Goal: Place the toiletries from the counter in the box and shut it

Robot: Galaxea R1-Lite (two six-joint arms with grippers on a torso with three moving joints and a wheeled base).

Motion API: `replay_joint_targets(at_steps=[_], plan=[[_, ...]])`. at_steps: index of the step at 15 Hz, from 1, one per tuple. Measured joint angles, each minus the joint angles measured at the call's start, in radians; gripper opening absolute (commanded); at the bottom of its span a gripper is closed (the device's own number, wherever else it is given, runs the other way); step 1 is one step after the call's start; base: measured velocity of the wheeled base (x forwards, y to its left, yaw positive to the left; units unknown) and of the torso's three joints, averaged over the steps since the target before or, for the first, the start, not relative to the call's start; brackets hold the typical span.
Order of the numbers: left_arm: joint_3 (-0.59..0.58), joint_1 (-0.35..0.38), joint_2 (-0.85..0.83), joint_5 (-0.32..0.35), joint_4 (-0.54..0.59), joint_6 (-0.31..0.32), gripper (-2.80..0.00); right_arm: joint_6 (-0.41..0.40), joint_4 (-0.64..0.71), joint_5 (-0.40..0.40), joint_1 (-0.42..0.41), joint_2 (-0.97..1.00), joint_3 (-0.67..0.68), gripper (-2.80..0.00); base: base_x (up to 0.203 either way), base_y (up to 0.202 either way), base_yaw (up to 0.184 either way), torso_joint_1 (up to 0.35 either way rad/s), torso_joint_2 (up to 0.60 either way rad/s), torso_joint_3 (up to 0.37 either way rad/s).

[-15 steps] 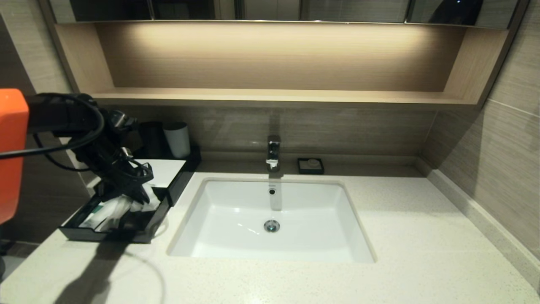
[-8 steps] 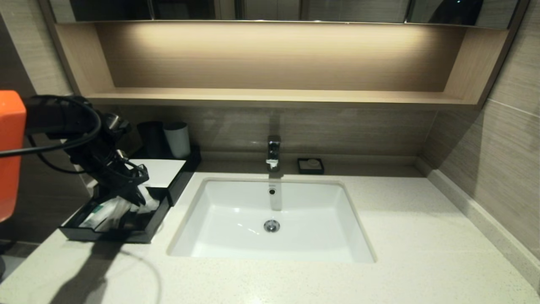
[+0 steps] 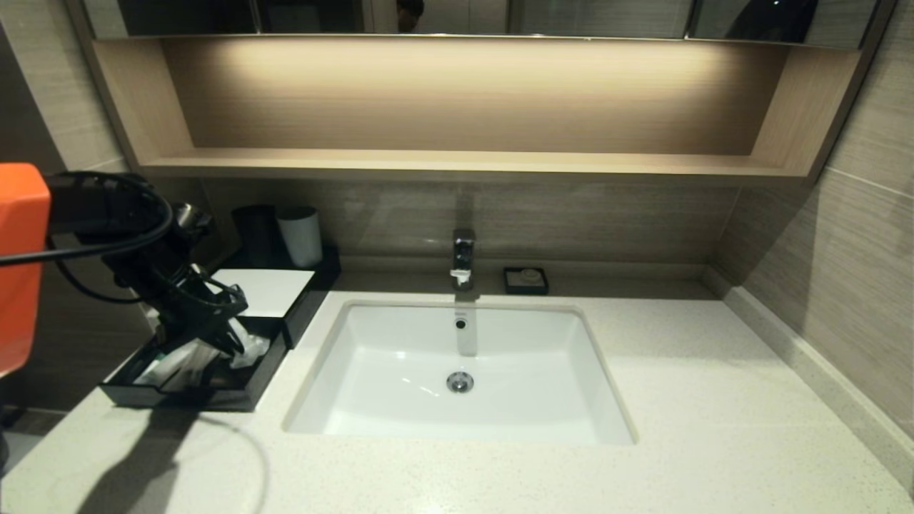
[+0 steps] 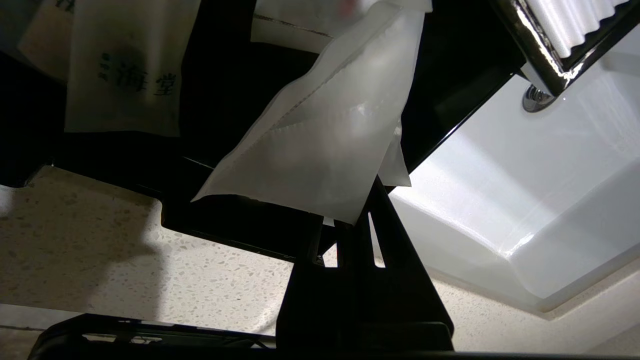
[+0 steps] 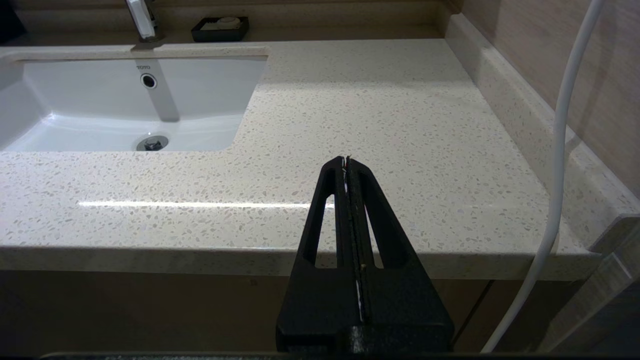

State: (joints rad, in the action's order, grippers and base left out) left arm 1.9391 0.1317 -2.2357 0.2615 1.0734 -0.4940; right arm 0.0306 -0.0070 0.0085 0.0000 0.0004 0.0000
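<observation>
Left gripper [image 3: 232, 341], clenched on a translucent sachet [image 4: 320, 135], hangs above the box's open drawer [image 3: 214, 396] at the table's [image 3: 714, 400] left end; the sachet's long axis droops drawerward. Right gripper [image 5: 347, 162], closed and empty, is parked far right.

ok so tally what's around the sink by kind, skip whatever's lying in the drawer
cups: 2 (black cup, pale grey cup)
soap dish: 1
tap: 1
box: 1
sachet held in the left hand: 1
total: 6
</observation>
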Motion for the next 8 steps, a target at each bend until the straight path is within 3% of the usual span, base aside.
replay_joint_targets(at_steps=[8], plan=[[0.0,0.0,-0.043,0.001,-0.002,-0.006,-2.8,0.0,0.0,0.0,0.0,0.0,0.0,-2.8,0.0,0.0,0.0,0.0,0.0,0.0]])
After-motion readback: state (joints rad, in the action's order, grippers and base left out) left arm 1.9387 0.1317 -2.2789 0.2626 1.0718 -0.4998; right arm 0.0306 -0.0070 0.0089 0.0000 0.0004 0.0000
